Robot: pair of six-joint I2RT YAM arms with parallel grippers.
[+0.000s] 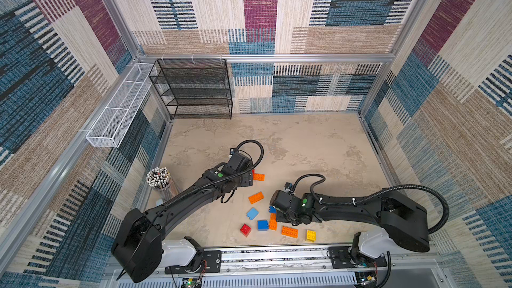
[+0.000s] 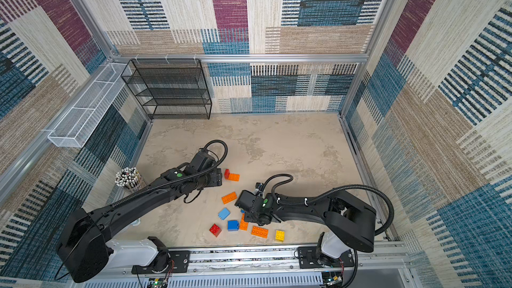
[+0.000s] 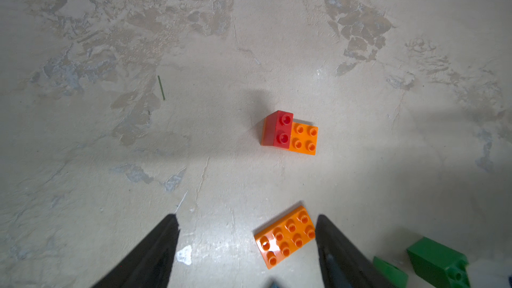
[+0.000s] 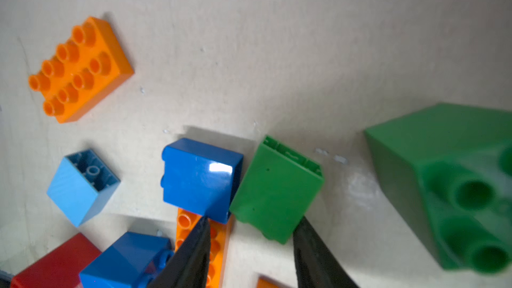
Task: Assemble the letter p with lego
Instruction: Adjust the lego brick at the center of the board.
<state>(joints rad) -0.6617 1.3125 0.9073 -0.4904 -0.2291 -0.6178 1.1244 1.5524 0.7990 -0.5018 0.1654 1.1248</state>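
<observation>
Lego (image 1: 261, 225) scattered on table (image 1: 318, 139) at 6 o'clock: glossy, studded plastic. Right gripper (image 4: 253, 218) fingers spread either side of small green brick (image 4: 277, 189), not pinching. A blue brick (image 4: 199, 178) crowds it, over the end of a long orange one (image 4: 184, 221). Left gripper (image 3: 246, 215) spread wide, holding nothing, loose orange brick (image 3: 285, 236) near its fingertips, red-on-orange stack (image 3: 282, 131) beyond. Pencil cup (image 1: 159, 180) at 9, black mesh shelf (image 1: 194, 90) at 11.

Rack (image 1: 191, 90): stood at the desk's (image 1: 318, 145) far left corner, against the back wall (image 1: 304, 92).
Wire basket (image 1: 116, 117): hung along the left wall (image 1: 55, 92), nearer than the rack.
Pencil cup (image 1: 159, 178): stood at the desk's left edge.
Stacked pair (image 3: 289, 132): one brick on another, mid-desk, just ahead of the left hand (image 3: 246, 217).
Loose bricks (image 1: 289, 231): lay strewn near the front edge, under and around the right hand (image 4: 255, 218).
</observation>
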